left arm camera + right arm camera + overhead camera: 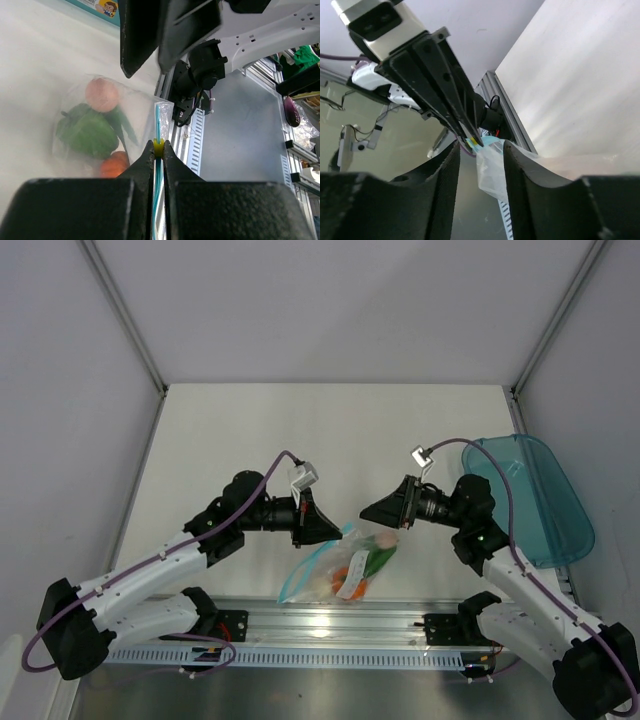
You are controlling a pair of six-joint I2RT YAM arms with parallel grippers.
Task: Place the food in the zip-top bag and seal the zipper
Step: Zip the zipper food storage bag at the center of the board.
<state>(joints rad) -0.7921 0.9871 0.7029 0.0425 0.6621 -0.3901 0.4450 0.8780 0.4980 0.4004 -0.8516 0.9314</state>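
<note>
Top external: teal tray [545,500] sitting far right by right arm, well apart from zip-top bag [340,570]. alu rail [330,625] running along near edge. Both grippers crowding bag's upper corner, blocking it from above. Wrist cams: left gripper [158,147] clenching on zipper [158,117], right gripper [481,145] hanging released w/ bag edge btwn fingers. Bag sitting center-front by rail, looking clear n crinkly, food [87,132] showing inside: green, orange, pale pcs.

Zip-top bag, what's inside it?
A green pepper toy, an orange-red round toy and a pale peach one show through. Anything behind them is hidden.
</note>
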